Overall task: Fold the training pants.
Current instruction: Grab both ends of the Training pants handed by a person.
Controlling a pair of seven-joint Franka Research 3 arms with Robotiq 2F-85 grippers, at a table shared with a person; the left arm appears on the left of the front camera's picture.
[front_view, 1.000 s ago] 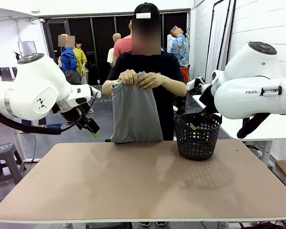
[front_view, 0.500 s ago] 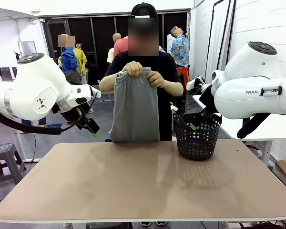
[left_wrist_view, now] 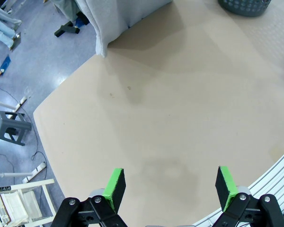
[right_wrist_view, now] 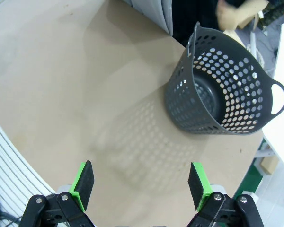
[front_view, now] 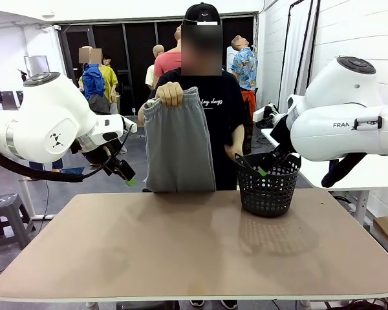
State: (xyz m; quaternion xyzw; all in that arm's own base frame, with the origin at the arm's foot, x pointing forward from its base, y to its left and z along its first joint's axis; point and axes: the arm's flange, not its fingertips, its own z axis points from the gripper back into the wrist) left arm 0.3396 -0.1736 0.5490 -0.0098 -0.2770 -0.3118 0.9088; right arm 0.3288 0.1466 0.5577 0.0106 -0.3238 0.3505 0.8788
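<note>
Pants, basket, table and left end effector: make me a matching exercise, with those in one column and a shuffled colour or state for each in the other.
Things:
1. pants
2. basket
3. table
4. left end effector

Descriptions:
A. black, full of holes
B. open, with green pads
C. grey, hanging from a person's hand
D. tan and flat

Pairs: 1-C, 2-A, 3-D, 4-B
</note>
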